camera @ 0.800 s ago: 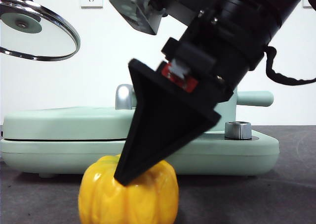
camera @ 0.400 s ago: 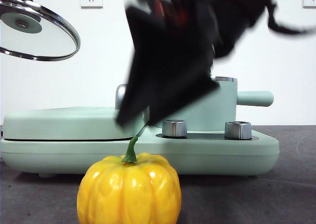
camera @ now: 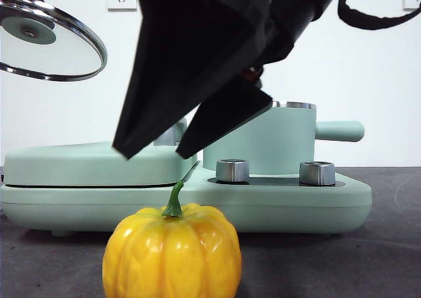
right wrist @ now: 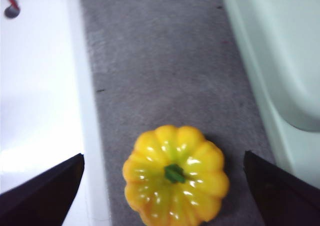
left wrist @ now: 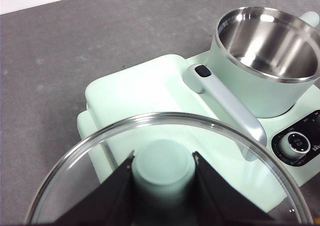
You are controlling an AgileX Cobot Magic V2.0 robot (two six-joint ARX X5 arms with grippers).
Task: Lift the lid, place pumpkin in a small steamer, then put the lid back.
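Observation:
The yellow-orange pumpkin (camera: 172, 252) with a green stem stands on the dark table in front of the base unit. My right gripper (camera: 152, 154) hangs open just above it, and in the right wrist view the pumpkin (right wrist: 175, 176) lies between the two wide-spread jaws of the right gripper (right wrist: 162, 158). The small steamer (camera: 263, 143) stands uncovered on the base, and its steel inside (left wrist: 265, 51) is empty. The glass lid (camera: 49, 38) is held high at the upper left. My left gripper (left wrist: 162, 158) is shut on the lid's (left wrist: 100, 176) mint-green knob.
The wide mint-green base unit (camera: 329, 202) carries two steel dials (camera: 232, 170) and a flat grill cover (camera: 85, 163). A steel lever handle (left wrist: 225, 106) lies beside the pot. The steamer's stubby handle (camera: 339, 131) points right. A white strip (right wrist: 40, 101) borders the table near the pumpkin.
My right gripper has risen from the pumpkin's top to a little above it, and its jaws stand apart. The pumpkin stayed on the table. The lid has not moved.

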